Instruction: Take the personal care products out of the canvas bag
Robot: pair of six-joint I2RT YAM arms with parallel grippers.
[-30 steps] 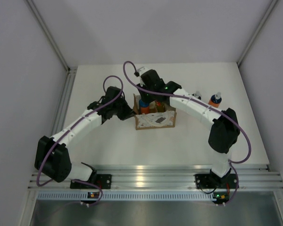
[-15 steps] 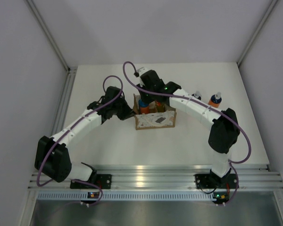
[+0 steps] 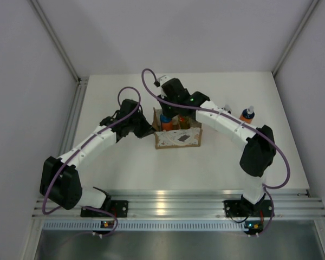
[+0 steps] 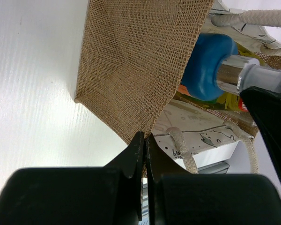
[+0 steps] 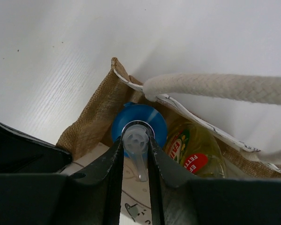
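The blue-topped bottle (image 5: 143, 112) stood upright in the left end of the tan canvas bag (image 3: 179, 138). Its pale pump nozzle was pinched between the closed fingers of the right gripper (image 5: 134, 140), and a yellow bottle (image 5: 192, 150) with a red label sat just beside it under a white rope handle (image 5: 215, 88). The bag sat mid-way across the white table (image 3: 151, 162), the corner of its woven left wall clamped by the shut left gripper (image 4: 144, 140), while an orange bottle (image 3: 247, 115) stood well apart to the right.

Left arm (image 3: 95, 143) and right arm (image 3: 227, 123): white links, chunky black joint housings; purple cable (image 3: 143, 81) looped along each. Fingers (image 5: 107, 173) matte black, tapered.
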